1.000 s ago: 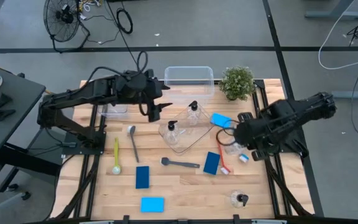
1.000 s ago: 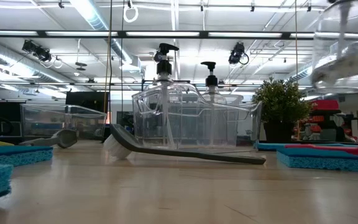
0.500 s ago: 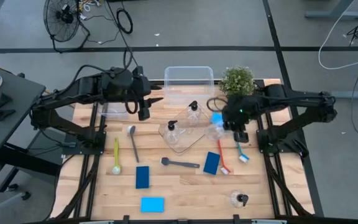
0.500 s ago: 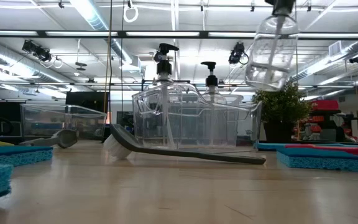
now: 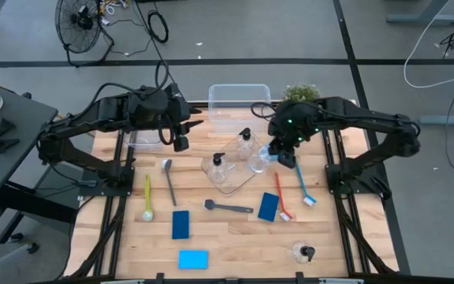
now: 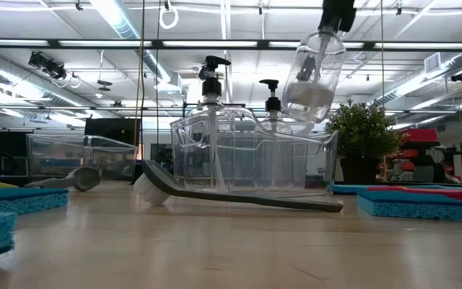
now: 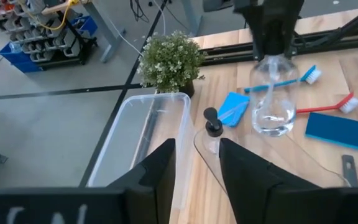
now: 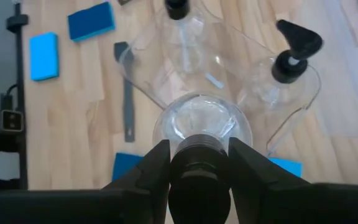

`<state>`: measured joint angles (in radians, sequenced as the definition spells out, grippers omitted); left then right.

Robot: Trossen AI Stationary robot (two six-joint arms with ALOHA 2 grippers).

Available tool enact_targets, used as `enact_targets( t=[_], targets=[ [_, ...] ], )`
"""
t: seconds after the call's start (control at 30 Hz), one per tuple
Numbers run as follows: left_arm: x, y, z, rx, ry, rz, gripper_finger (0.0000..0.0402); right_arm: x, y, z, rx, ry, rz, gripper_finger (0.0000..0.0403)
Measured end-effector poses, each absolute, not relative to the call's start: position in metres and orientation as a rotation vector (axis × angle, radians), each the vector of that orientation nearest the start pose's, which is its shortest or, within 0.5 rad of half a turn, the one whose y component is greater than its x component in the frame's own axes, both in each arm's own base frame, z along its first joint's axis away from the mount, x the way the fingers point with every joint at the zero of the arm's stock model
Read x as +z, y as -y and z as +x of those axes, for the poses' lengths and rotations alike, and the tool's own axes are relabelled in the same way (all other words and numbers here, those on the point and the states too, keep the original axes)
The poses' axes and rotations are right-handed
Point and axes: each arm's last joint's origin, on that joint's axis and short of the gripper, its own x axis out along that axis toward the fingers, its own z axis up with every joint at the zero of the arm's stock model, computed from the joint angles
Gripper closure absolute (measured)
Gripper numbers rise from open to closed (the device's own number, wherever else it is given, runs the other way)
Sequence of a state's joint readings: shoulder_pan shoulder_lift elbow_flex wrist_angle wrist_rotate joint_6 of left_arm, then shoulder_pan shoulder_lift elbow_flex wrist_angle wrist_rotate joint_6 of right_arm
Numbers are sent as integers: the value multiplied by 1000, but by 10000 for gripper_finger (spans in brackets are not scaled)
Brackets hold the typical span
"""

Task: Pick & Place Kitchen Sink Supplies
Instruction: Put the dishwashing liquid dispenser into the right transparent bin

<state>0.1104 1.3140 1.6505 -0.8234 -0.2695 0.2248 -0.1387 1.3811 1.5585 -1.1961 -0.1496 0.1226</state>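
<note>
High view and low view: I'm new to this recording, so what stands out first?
A small clear bottle hangs in the air from the right gripper, which grips its neck above the clear plastic tray at mid-table. Two more clear pump-top bottles stand in that tray. The left gripper hovers empty beside the back bin.

No writing, label, brand, number or sign can be read in any of the views. In the left wrist view, blurred pale marks stand on the dark housing at the lower left of the frame, too smeared to make out. The room behind, in the low view, shows no legible signage either.
</note>
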Motion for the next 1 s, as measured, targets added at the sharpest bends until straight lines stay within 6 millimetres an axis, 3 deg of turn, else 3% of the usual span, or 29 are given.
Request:
enact_targets(
  t=[0.4, 1.0],
  targets=[
    [451, -35, 246, 324, -535, 255, 273, 354, 56, 278, -91, -1108, 253, 280],
    [451, -35, 246, 324, -534, 255, 273, 319, 66, 306, -109, -1233, 247, 280]
  ],
)
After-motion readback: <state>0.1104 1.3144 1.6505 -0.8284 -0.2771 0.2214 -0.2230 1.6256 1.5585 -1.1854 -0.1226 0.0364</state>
